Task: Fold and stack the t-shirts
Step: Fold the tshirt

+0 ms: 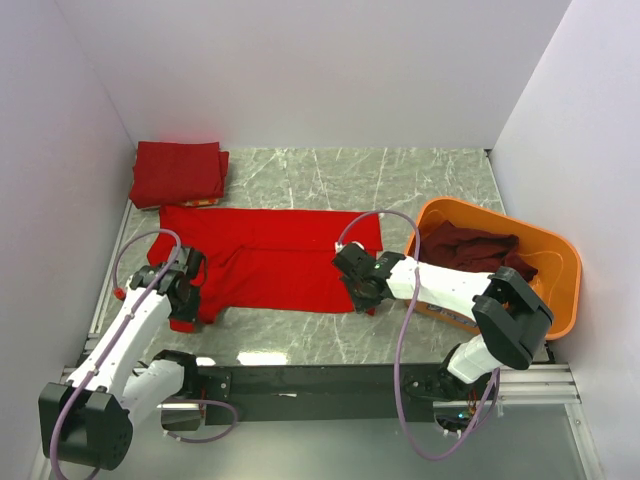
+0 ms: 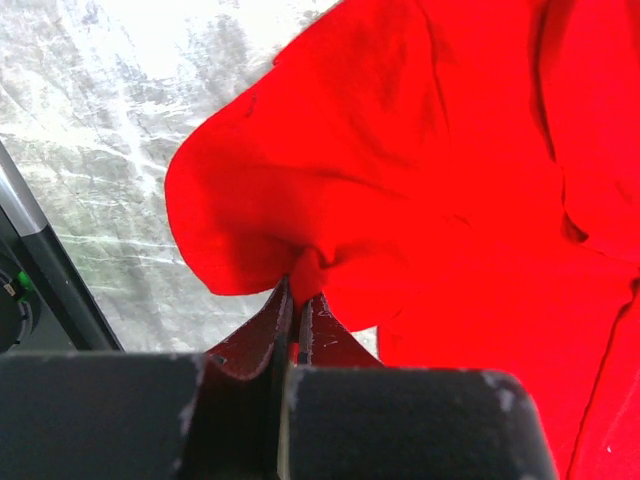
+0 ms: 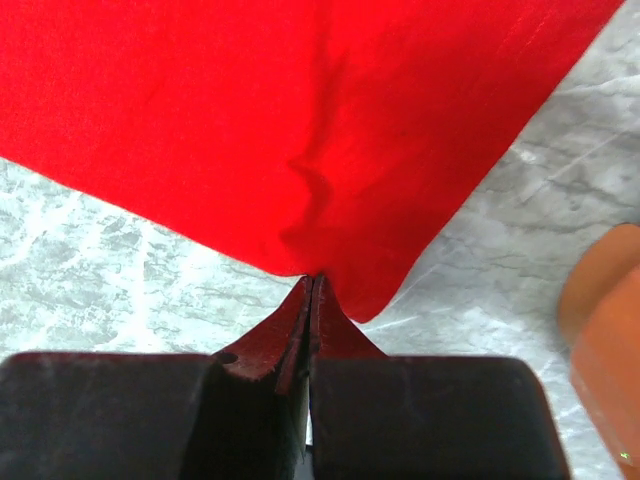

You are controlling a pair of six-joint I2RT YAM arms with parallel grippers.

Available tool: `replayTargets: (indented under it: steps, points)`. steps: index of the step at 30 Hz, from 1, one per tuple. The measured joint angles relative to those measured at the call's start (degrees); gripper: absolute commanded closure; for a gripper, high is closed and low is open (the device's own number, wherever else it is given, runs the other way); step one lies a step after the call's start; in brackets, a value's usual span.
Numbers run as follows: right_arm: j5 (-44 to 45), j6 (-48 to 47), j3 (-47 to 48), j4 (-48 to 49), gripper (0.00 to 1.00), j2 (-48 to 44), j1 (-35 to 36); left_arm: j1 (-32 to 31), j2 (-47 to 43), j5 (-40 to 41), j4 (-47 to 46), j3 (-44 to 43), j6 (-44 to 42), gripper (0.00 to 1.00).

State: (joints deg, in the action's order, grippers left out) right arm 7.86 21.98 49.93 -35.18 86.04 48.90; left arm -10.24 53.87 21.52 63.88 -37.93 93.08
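Closest to the left wrist camera is the left gripper (image 2: 297, 292), its jaws pressed together on a bunched lump at the near left corner of the red t-shirt (image 1: 265, 262). The right gripper (image 3: 312, 285) is also clamped tight, but it pinches only a thin bit of the near edge, just beside the right corner. The shirt lies spread across the middle of the marble table (image 1: 420, 185). It runs between the two grippers along the near hem and extends away from both toward the back wall.

I think the main risk is on the right side. The bite is very small, so the cloth may slip out when the arm lifts or pulls. On the left the fabric is gathered, so a fold made from here may come out wrinkled or uneven. If the two arms do not move at equal pace, the hem may twist. The right arm also reaches just beside the orange tub (image 1: 565, 262), which holds a maroon t-shirt (image 1: 470, 248), and could push it. A folded stack (image 1: 178, 172) rests at the far left corner, right next to the spread shirt.
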Motion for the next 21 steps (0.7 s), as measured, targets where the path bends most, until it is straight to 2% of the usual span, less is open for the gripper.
replayTargets:
  steps: [8,21]
  points:
    - [1.9,-1.0,4.1,-0.1,1.00,0.0,-1.0,0.0,2.8,1.0,-0.4,-4.3,-1.6,0.99]
    - [2.9,-3.7,12.5,0.3,1.00,3.8,-8.5,0.0,17.3,4.5,-3.2,-17.3,-5.4,0.99]
